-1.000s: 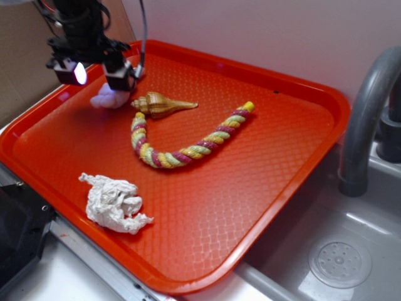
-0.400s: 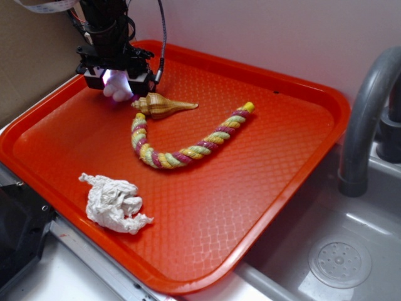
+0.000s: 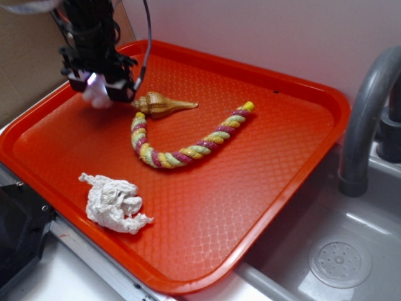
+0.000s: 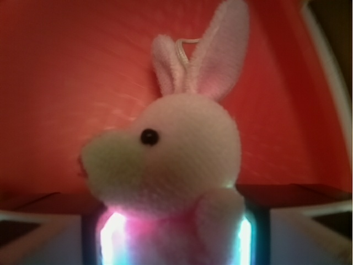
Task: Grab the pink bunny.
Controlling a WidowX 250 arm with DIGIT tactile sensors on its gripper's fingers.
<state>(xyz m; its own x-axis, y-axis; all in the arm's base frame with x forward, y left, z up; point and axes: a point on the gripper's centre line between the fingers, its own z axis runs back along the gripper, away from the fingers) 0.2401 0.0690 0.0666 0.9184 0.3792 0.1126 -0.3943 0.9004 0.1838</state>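
Since the earlier frame our gripper (image 3: 97,84) has come down and closed on the bunny (image 3: 97,94); a second ago the bunny lay on the tray (image 3: 263,188) under the open fingers. Now we hold the bunny, the jaws closed on its lower body, over the tray's far left corner and not yet lifted off the surface. The wrist view shows the bunny (image 4: 176,160) upright between lit pads (image 4: 113,240), head and ears free above them. We judge it light, soft and squashy, so the plush will give under pressure. The body is the best hold; the ears would fold and slip. The rope (image 3: 188,147) and paper (image 3: 116,202) lie well apart.
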